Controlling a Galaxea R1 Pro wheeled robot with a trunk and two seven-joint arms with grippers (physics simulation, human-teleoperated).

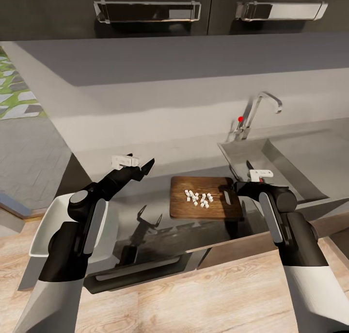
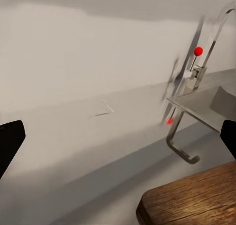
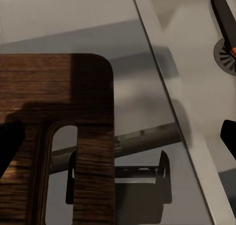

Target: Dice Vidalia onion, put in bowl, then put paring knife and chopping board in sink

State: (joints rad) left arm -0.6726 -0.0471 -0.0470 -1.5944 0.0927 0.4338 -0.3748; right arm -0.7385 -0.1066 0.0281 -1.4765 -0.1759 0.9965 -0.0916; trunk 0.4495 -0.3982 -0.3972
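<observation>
The bowl point(image 1: 48, 226) sat half hidden behind the left arm at the tabletop's point(image 1: 145, 202) near end. White onion dice point(image 1: 198, 198) lay heaped on the dark, grained chopping board point(image 1: 206, 198) beside the sink point(image 1: 291, 163), where the paring knife point(image 3: 225, 19) lay, cut off. Left pincer point(image 1: 138, 166) hung released; right pincer point(image 1: 248, 186) gaped over the board's handle slot point(image 3: 61, 173).

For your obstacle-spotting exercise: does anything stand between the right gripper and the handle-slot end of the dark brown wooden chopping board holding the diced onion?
Nothing visible does. The right gripper hangs open just above the slotted end of the dark brown wooden chopping board, beside the stainless steel sink. The white diced onion lies mid-board, away from the slot.
</observation>
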